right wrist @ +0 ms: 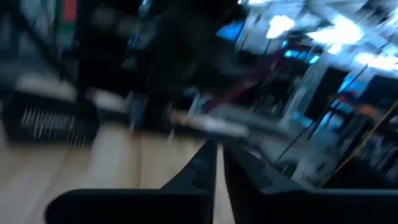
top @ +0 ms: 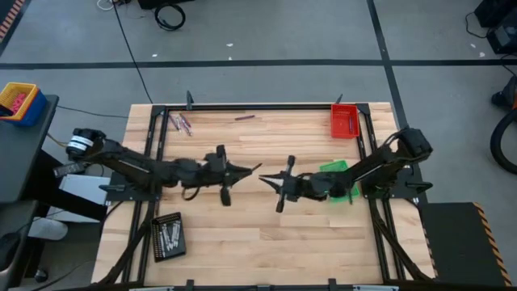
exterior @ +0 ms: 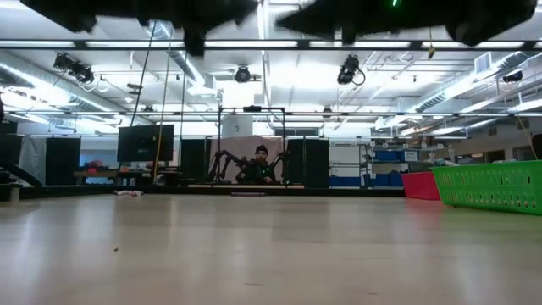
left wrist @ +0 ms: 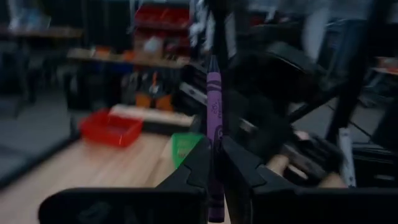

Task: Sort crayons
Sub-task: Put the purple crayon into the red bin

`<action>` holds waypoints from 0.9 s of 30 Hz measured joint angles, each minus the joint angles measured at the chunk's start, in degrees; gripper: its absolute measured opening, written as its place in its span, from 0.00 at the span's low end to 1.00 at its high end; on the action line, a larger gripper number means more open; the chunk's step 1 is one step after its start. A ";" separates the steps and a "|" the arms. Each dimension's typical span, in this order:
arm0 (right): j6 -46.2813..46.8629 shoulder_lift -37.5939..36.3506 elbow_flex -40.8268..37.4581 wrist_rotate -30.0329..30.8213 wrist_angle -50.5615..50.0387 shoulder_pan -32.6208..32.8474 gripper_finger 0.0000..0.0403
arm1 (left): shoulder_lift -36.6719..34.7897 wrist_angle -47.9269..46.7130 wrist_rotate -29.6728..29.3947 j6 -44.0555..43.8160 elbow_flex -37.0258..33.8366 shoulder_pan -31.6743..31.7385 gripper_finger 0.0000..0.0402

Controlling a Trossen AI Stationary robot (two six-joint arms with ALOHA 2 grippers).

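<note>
Purple crayon (left wrist: 214, 118) stands lengthwise, clamped in the left gripper (left wrist: 216, 155), tip toward the facing right gripper (top: 264, 179), whose jaw state is unclear.

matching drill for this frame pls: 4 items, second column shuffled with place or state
1. purple crayon
2. red tray
3. green tray
4. black tray

a. under the right arm
b. table's far right corner
c. clamped in the left gripper
d. near edge, left side

Pairs: 1-c, 2-b, 3-a, 4-d
</note>
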 joint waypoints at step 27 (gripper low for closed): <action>4.77 6.55 14.44 -21.58 12.49 -1.95 0.38 | -5.78 2.78 0.28 14.66 0.04 -9.72 0.07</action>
